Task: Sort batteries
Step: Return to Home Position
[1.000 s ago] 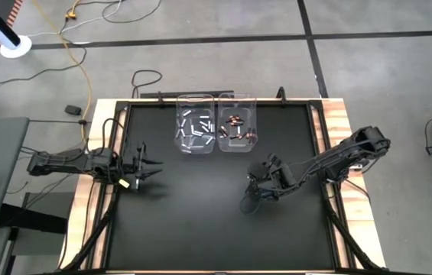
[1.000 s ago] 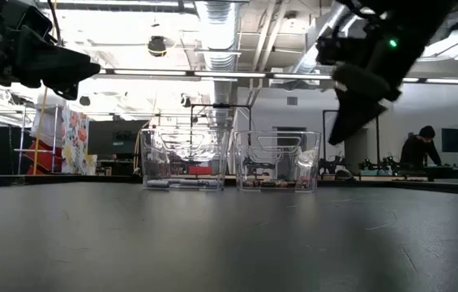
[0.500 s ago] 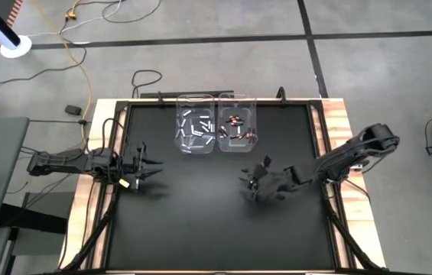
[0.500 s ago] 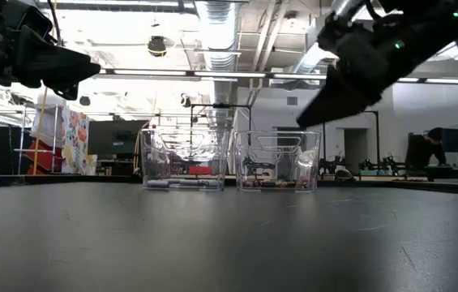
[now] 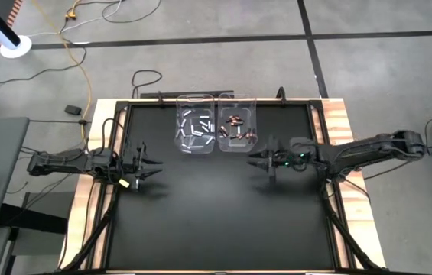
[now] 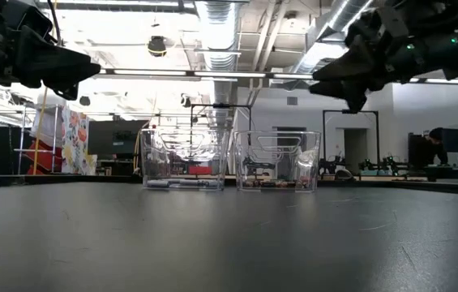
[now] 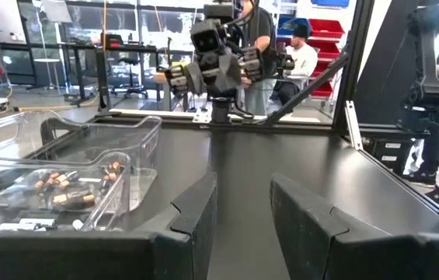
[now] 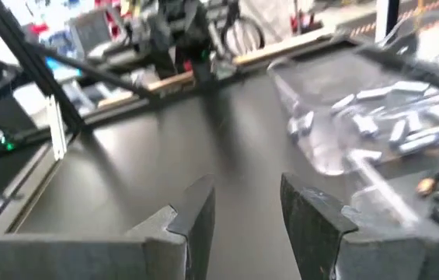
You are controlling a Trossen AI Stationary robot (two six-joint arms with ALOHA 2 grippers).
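Note:
The batteries lie in two clear bins at the table's far middle. White ones [image 5: 195, 127] fill the left bin [image 5: 182, 143]; reddish-copper ones [image 5: 236, 130] fill the right bin [image 5: 251, 147]. Each battery rests on its side on a bin floor. My right gripper [image 5: 265, 159] hangs open above the mat, just near of the right bin and pointing toward the table's left, with nothing between its fingers [image 8: 192, 211]. My left gripper [image 5: 148, 163] waits open at the left edge, held level above the mat and holding nothing [image 7: 238, 210].
The black mat [image 5: 200, 221] lies bare between the arms and toward the near edge. Raised black frame rails [image 5: 316, 130] run along the table's sides. People and workbenches show in the room beyond [image 6: 435, 150].
My right gripper has swung up from pointing steeply down at the mat to nearly level. Its tips have gone toward the table's far edge, closer to the right bin, as the arm straightened out. Its fingers stay open. The left arm has kept still.

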